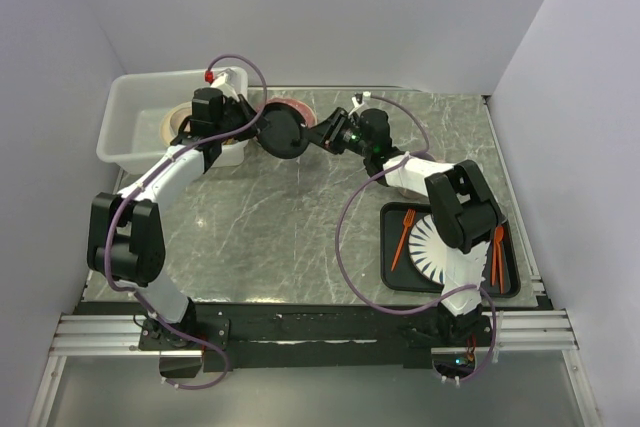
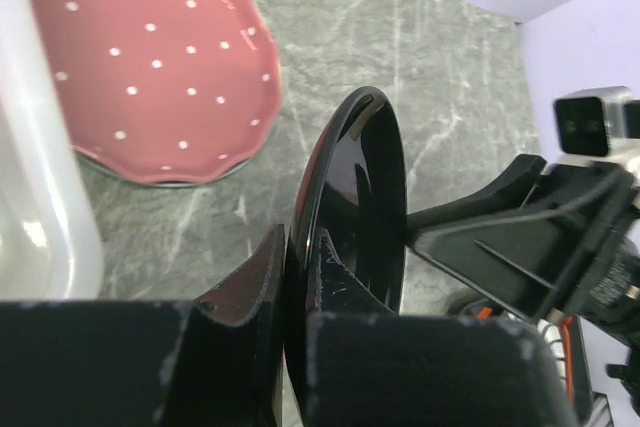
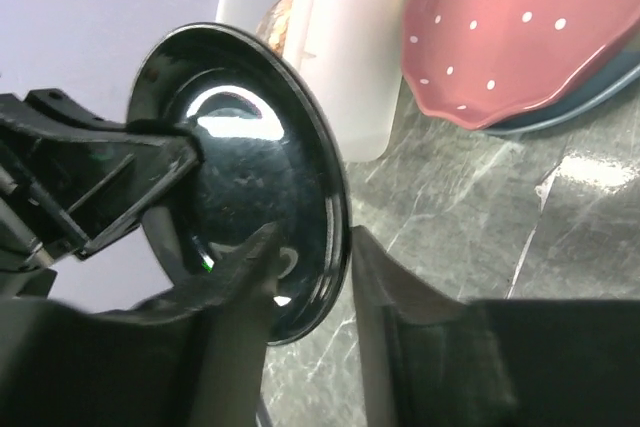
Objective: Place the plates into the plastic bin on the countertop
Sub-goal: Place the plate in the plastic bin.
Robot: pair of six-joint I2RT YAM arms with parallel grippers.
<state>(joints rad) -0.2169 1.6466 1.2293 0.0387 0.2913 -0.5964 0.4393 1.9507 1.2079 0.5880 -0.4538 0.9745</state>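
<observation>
Above the far left of the countertop [image 1: 270, 227], just beside the plastic bin [image 1: 120, 122], a glossy dark plate [image 1: 283, 134] hangs on edge in the air between the two arms. The left gripper [image 2: 295, 257] is clamped tight on the plate's rim from the bin side, its fingers pressed to both faces. The right gripper [image 3: 310, 247] straddles the opposite rim with its fingers parted, one close against the glossy face and the other standing off with a sliver of gap showing. The arrangement reads as a handover: the bin sits on the left arm's side of the counter, so that arm looks better placed to lower the plate in. Holding the plate upright gives each two-finger gripper a thin rim to pinch. What looks like a tan plate [image 1: 178, 122] already lies in the bin, and a pink dotted plate [image 2: 150, 57] waits flat on the counter just beside the bin's wall. Well apart, on the right, a striped plate [image 1: 430, 242] sits on a black tray [image 1: 392, 267].
</observation>
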